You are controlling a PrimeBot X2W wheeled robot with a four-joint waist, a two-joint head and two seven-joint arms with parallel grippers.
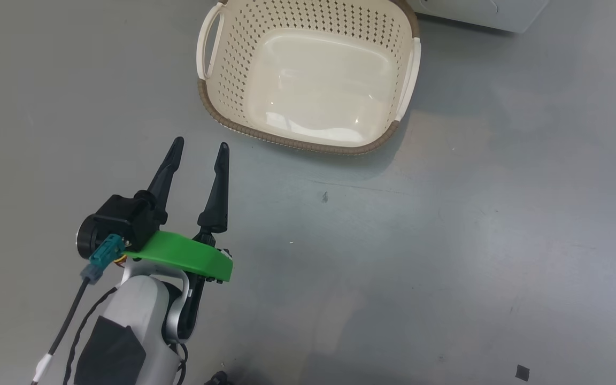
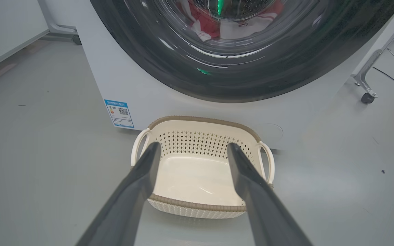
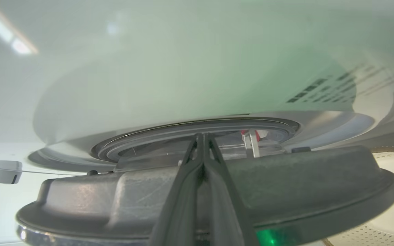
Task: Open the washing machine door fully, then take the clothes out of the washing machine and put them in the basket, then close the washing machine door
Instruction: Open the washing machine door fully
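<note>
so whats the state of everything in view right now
washing machine door: partly open, not fully
clothes: inside the washing machine
basket: upright, empty
left claw: open, holding nothing
right claw: shut, against the door's inner side

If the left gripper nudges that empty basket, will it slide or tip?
Probably slides: the basket is empty, thin perforated plastic on a smooth floor, so likely light. Its wide flat base makes tipping unlikely unless pushed high.
</note>
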